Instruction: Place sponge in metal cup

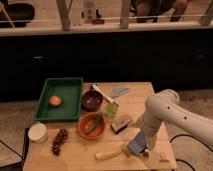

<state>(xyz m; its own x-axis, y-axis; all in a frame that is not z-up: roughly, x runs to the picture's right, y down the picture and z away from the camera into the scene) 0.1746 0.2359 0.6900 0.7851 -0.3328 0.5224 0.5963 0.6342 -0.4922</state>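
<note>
Wooden tabletop, crowded. At its front right corner, white arm bent downward, with pincer low over the wood, spread apart, clamped on nothing. Just beside it, leftward in view: something bluish (part of the pincer or not, touching it or not, cannot tell). Further back, near the middle: sponge, flat on the wood, apart from the pincer. Left of the pincer, a long yellow thing. Beside the sponge, orange plate with something green on it; behind that, dark bowl and pale green object. Far left, green tray holding an orange fruit. In front of the tray, white round cup and dark grapes. At the back, white utensil and grey cloth.
</note>
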